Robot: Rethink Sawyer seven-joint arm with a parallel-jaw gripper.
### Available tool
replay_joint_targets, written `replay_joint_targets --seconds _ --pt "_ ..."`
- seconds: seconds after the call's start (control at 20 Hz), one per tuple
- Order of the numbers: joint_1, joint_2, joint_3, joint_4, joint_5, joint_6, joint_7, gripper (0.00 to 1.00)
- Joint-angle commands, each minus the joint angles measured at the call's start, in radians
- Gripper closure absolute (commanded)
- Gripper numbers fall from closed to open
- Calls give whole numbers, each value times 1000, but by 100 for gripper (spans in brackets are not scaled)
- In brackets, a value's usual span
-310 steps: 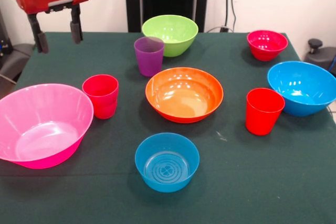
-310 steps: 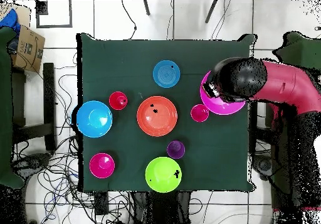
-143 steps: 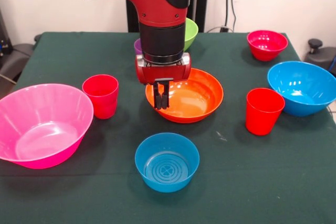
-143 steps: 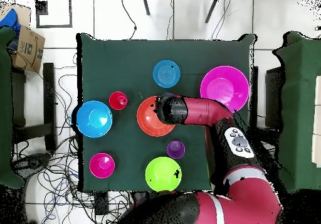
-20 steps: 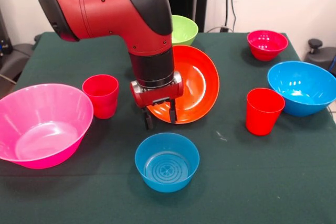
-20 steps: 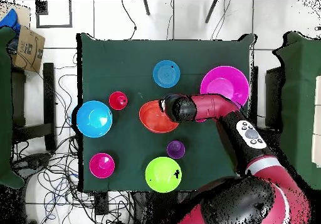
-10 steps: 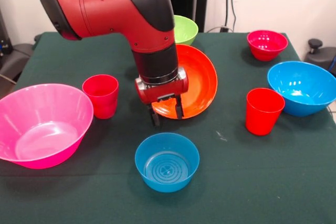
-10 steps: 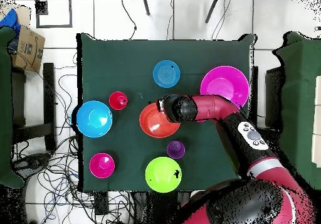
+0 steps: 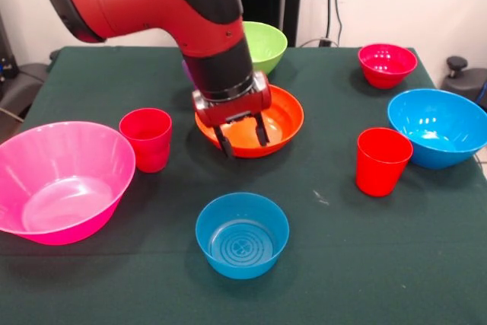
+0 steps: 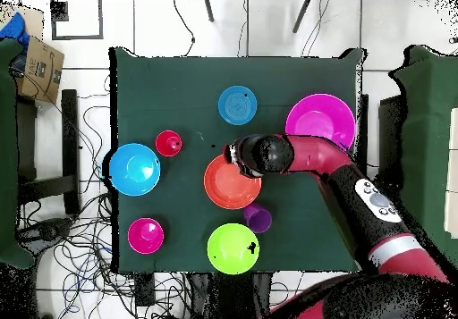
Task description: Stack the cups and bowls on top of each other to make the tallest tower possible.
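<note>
My gripper [image 9: 242,137] [image 10: 234,154] straddles the near rim of the orange bowl [image 9: 266,116] [image 10: 231,183] and is open, one finger inside and one outside. The bowl sits about level at mid-table. The purple cup [image 10: 258,217] touches the bowl's edge in the overhead view; the arm hides it in the front view. A small blue bowl [image 9: 242,235] [image 10: 237,105] stands alone towards the table's near edge in the front view. One red cup [image 9: 146,138] is left of the gripper, another red cup [image 9: 382,160] [image 10: 168,143] is at the right.
A large pink bowl [image 9: 61,180] [image 10: 320,121] is at the left in the front view. A large blue bowl [image 9: 440,125] [image 10: 134,169] is at the right. A lime green bowl [image 9: 266,43] [image 10: 233,248] and a small red-magenta bowl [image 9: 387,64] [image 10: 145,235] stand along the robot's side.
The orange bowl was tipped up on its rim in my gripper; it has come down to level and moved with the gripper towards the robot's side, up against the purple cup.
</note>
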Motion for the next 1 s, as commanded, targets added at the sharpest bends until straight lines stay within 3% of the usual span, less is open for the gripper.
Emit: replay_joint_targets --seconds 0.05,0.4,0.8,1.0 --pt "-48 -25 97 67 18 160 -211 0" --pt "-79 -31 112 117 -31 152 -200 0" --pt "-15 5 74 81 -93 86 -144 0" --pt "-22 37 110 71 -138 66 -243 0"
